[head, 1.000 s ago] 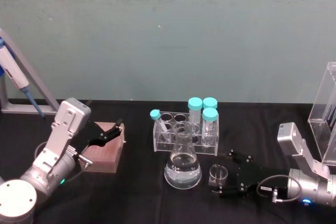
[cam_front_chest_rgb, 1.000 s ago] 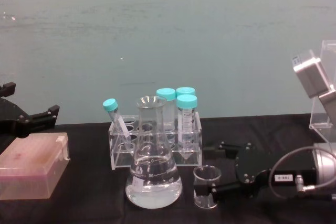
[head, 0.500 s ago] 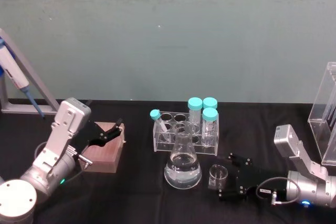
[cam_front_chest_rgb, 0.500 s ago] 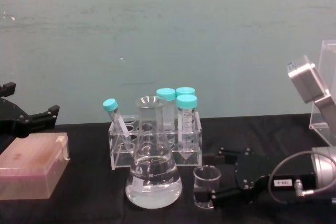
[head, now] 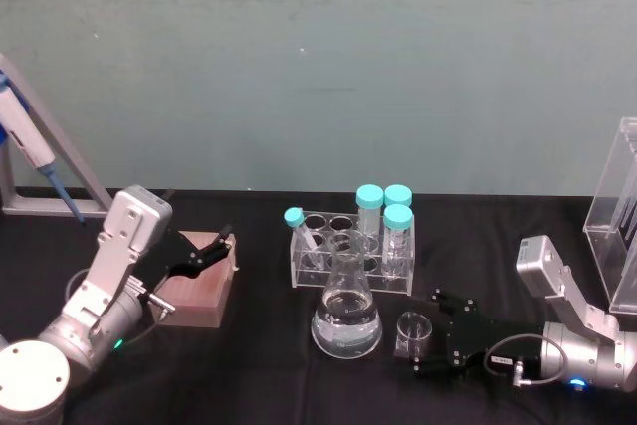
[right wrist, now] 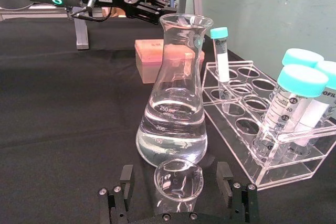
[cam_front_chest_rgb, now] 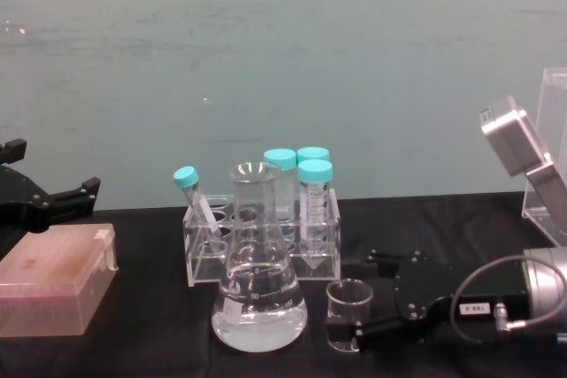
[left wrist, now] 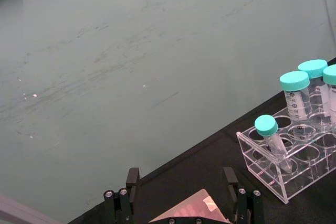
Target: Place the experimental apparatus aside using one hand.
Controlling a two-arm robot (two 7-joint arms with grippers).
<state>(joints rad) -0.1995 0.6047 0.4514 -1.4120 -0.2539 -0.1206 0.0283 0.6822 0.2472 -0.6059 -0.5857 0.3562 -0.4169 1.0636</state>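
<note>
Presently, by the head view, the task stands at its opening step. The small glass beaker sits near the middle of the black bench. It is just right of the conical flask of clear liquid and nearer than the tube rack with its teal-capped tubes. The right pincer lies low over the bench, reaching in from the right, with one finger on the far side of the beaker and one on the near side. The acrylic stand is at the right edge, well apart. The left pincer is parked at the left above a pink box.

Left wrist view: the left pincer's fingers are spread wide and hold nothing. A corner of the pink box shows below them, and the tube rack shows farther off.

Right wrist view: the beaker stands upright between the two fingers of the right pincer, which is spread wide. A gap shows on each side, so no contact is made. The flask stands just beyond the beaker.

Chest view: the beaker's base rests on the bench, level with the flask's, and a narrow gap separates the two. Nothing is lifted.

Assessment: no item has yet been set aside. The approach to the beaker is judged complete. Closing on it, lifting it and carrying it to the side are outstanding. The flask is likewise unmoved at centre.
</note>
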